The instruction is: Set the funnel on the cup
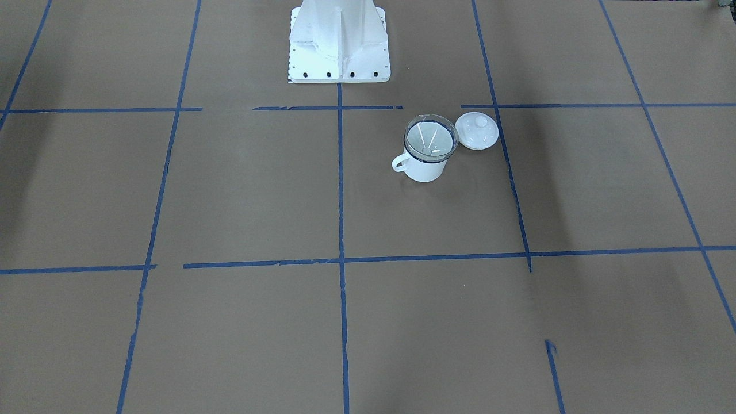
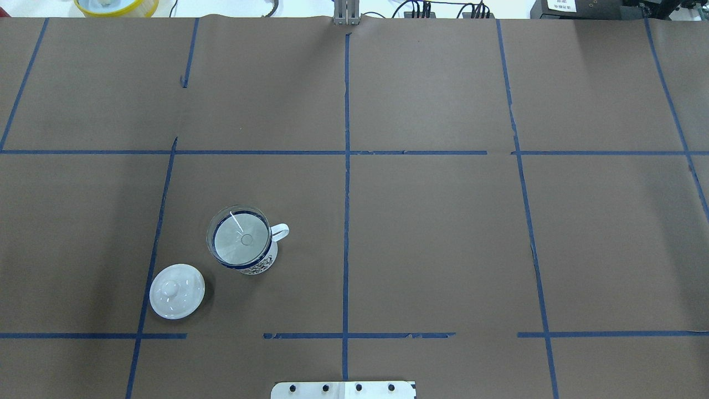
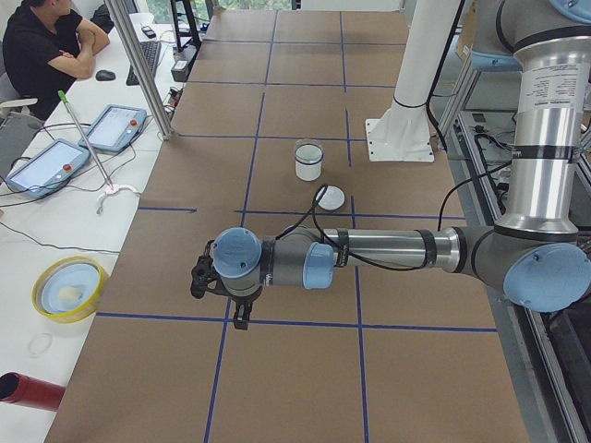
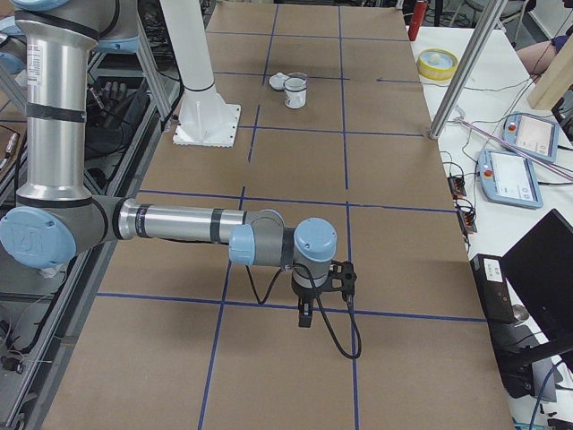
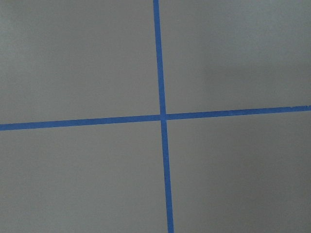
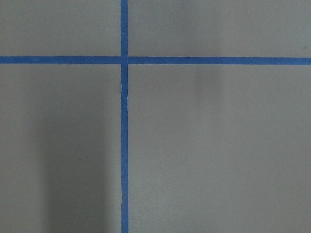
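Broadly, the table is covered in brown paper marked off into squares by blue tape. The white pedestal stands at the robot's edge, on the centre line.

Seen from the side, the left arm reaches out level above the table's left end, well apart from the cup. The right arm does the same above the right end. Neither arm shows in the overhead or front view.

The left gripper points down at the paper, holding nothing. It shows only from the side, and its jaws are wide apart. The right gripper also points down with nothing in it, and its jaws are wide apart too. Both wrist cameras see only paper and a tape crossing.

The cup stands upright on the robot's left half, in the square beside the centre line, its handle turned toward that line. The funnel sits upright in the cup's mouth, cone resting on the rim and spout down inside.

The lid lies knob up just beside the cup, nearer the robot and further left, with a small gap between them in the overhead view.
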`<state>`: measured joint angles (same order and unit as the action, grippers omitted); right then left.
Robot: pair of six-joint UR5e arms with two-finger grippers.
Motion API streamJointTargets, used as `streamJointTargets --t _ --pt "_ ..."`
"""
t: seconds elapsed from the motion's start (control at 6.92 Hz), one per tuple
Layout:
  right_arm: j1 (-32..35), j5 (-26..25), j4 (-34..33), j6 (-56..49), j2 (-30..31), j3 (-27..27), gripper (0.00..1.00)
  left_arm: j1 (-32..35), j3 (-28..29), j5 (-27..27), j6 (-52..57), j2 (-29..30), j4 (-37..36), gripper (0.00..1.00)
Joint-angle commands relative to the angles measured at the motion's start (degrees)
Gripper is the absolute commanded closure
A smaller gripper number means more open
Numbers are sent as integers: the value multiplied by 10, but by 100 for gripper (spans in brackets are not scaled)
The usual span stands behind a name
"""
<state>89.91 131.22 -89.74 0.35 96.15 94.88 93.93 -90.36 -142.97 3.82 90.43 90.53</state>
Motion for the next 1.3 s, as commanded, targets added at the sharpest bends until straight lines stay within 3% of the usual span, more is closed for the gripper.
streamJointTargets --t 0.0,1.16 --pt "0 0 0 0 0 0 0 -1 -27 14 14 -9 -82 0" --pt "0 0 0 0 0 0 0 -2 -30 35 46 -9 -83 0"
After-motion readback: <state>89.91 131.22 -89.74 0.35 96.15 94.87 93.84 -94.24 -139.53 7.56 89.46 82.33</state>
